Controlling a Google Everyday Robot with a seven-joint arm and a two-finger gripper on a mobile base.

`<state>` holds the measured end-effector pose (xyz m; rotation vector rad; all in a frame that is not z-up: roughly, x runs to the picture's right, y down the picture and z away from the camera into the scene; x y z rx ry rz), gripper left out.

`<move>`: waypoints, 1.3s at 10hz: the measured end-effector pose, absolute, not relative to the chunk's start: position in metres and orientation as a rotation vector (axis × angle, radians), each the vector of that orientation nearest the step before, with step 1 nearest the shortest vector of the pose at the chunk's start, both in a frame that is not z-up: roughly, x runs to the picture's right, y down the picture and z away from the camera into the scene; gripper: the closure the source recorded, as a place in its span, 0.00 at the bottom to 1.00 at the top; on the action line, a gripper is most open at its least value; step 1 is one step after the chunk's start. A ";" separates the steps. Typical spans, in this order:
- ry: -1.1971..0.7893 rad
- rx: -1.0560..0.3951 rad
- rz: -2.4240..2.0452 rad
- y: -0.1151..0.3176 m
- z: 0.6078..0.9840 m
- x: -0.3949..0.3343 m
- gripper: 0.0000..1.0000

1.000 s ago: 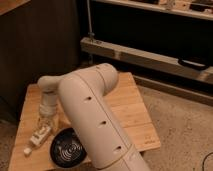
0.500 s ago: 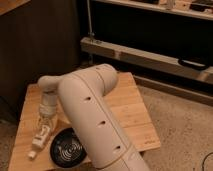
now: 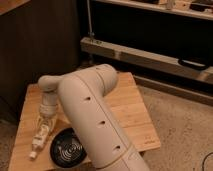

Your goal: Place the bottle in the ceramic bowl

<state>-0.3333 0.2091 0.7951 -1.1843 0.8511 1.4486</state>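
Bottle lies near the table's front-left corner, gripper shut but not holding it; we'd open, grasp it, lift straight up, then over the bowl just beside.

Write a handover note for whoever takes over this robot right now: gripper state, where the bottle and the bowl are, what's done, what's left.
Gripper: down at the left side of the wooden table, shut and empty near the bottle's far end.
Bottle: lying on the table, cap pointing toward the near-left corner, not lifted.
Ceramic bowl: just right of the bottle at the near edge, nothing in it, its right side hidden by the arm.
Done: reach.
Left: open, grasp and lift the bottle, carry it right over the bowl, lower it in, release.
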 end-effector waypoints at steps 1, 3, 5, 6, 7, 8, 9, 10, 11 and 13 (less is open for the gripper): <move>0.850 -1.198 1.436 0.208 0.793 -0.333 1.00; 0.830 -1.229 1.399 0.196 0.779 -0.334 1.00; 0.802 -1.260 1.349 0.173 0.752 -0.331 1.00; 0.791 -1.269 1.326 0.162 0.740 -0.327 1.00; 0.777 -1.266 1.308 0.149 0.728 -0.317 1.00; 0.761 -1.254 1.302 0.137 0.722 -0.304 1.00; 0.754 -1.243 1.309 0.127 0.723 -0.288 1.00; 0.747 -1.232 1.320 0.117 0.725 -0.263 1.00; 0.743 -1.224 1.328 0.113 0.724 -0.246 1.00; 0.738 -1.214 1.340 0.112 0.718 -0.213 1.00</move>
